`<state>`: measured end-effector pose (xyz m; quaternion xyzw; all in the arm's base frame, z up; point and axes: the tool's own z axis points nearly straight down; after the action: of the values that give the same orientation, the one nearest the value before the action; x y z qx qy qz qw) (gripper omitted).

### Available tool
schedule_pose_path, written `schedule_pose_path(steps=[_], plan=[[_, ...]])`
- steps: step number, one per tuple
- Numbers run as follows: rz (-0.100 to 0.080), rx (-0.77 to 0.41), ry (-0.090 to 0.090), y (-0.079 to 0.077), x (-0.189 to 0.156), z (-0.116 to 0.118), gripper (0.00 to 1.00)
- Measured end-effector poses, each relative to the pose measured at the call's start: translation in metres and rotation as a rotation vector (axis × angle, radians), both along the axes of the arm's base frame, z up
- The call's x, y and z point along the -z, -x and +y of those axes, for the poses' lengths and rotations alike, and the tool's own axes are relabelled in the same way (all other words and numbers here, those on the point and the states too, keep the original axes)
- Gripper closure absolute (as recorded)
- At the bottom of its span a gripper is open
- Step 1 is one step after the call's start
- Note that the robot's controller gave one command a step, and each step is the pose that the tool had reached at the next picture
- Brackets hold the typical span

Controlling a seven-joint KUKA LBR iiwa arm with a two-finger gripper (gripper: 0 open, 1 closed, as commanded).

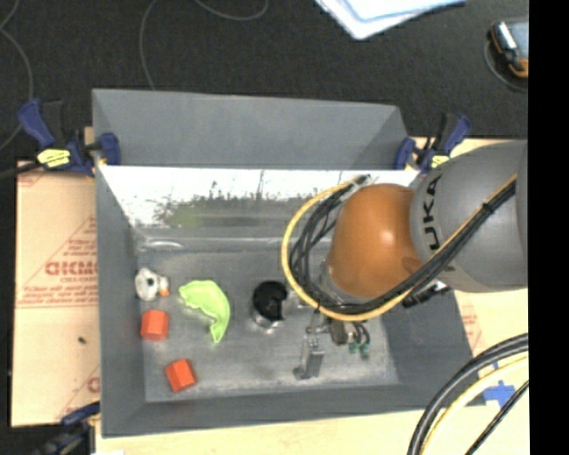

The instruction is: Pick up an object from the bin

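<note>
Evidently nothing lifted yet. Gripper (309,357) sits low over bare floor near the front wall of the bin (240,124); spread or pressed together, cannot tell. Nearest thing: black round object (268,299), pale underneath, just beyond it, mid-bin. Grasp and lift remain.

Ground around the bin (244,105): dark, matte floor (222,44), near black, faintly speckled. Thin pale cords (142,44) loop across it at upper left. Top edge: white and light-blue sheets (382,13), cut off by the frame. Upper right corner: small dark handheld device (508,44) (kind unclear). Below and right of the bin, a pale wood-coloured surface (267,440) with a blue mark (498,394) on it. Lighting even, from above; no hard shadows.
</note>
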<state>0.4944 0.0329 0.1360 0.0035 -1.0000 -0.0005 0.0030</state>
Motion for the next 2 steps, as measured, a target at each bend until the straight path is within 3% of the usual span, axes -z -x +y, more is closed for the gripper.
schedule_pose_path(steps=[1,2], plan=[[-0.008,0.002,0.0,-0.002,-0.004,0.0,0.0],[-0.008,0.12,-0.001,-0.034,0.053,-0.003,0.0]])
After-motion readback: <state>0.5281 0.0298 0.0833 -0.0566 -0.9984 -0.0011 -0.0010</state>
